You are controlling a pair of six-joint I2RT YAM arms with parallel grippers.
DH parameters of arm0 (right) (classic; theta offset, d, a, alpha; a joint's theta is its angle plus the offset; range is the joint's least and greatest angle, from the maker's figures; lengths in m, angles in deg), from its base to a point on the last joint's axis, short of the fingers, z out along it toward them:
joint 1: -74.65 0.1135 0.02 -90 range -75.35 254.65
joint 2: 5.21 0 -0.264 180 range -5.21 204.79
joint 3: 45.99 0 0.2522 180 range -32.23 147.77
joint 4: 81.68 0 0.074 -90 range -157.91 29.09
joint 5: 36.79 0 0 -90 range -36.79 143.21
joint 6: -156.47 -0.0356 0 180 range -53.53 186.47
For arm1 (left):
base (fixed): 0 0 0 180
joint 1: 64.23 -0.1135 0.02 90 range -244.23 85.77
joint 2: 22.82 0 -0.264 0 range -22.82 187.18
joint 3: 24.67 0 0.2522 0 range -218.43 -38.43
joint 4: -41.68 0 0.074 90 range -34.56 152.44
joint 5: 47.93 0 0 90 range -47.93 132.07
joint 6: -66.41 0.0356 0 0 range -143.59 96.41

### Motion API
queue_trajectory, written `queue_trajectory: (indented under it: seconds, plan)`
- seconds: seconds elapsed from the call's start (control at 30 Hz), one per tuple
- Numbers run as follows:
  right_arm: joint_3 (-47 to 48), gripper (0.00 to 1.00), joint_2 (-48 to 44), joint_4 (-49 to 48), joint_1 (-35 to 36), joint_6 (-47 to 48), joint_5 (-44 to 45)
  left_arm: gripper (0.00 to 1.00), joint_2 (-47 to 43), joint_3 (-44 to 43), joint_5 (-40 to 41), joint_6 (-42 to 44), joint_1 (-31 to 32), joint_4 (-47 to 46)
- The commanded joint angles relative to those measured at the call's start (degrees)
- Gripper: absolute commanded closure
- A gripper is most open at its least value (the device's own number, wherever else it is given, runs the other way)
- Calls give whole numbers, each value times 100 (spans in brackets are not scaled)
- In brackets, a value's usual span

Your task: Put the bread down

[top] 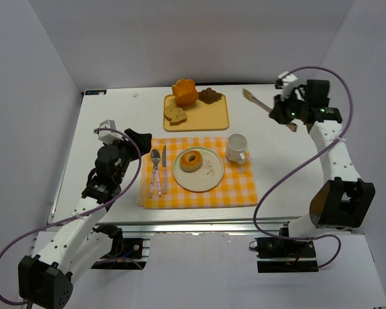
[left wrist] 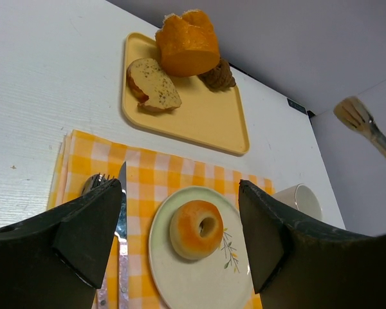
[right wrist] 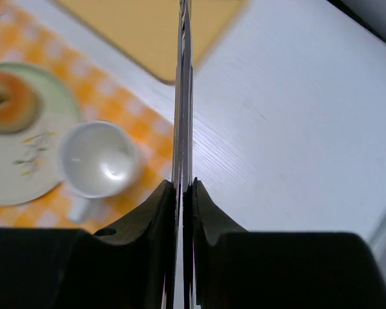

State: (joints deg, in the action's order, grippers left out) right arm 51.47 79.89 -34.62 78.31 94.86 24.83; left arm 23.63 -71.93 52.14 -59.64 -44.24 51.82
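Observation:
The bread [top: 192, 159] is a small golden-tan ring lying on the pale plate [top: 209, 177], left of its centre. It also shows in the left wrist view [left wrist: 195, 228] and in the right wrist view [right wrist: 9, 102]. My left gripper [top: 136, 136] is open and empty, left of and above the plate; in the left wrist view [left wrist: 180, 190] its jaws stand wide apart, with the bread below and beyond them. My right gripper [top: 281, 111] is at the far right, shut on thin metal tongs [top: 256, 100], which run up between its jaws in the right wrist view [right wrist: 184, 96].
A yellow tray [top: 212, 117] at the back holds an orange loaf chunk [top: 185, 91], a seeded slice [top: 175, 114] and a brown piece [top: 210, 96]. A white cup [top: 237, 147] stands right of the plate. A fork [top: 155, 170] and a knife [top: 163, 168] lie on the checked placemat [top: 238, 188].

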Motion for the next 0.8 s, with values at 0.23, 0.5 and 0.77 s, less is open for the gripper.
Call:
queue_trajectory:
  seconds: [0.23,0.5,0.77]
  plan:
    - [-2109,77,630,-2561,-1386,-2125,2194,18,162,-175,-92,2,-30,-271]
    - [-2490,54,1394,-2864,-1386,-2338,2118,18,276,-166,-101,-16,-39,-297]
    - [-2543,24,1668,-2627,-1386,-1872,1986,18,426,-227,-154,-7,-48,-341]
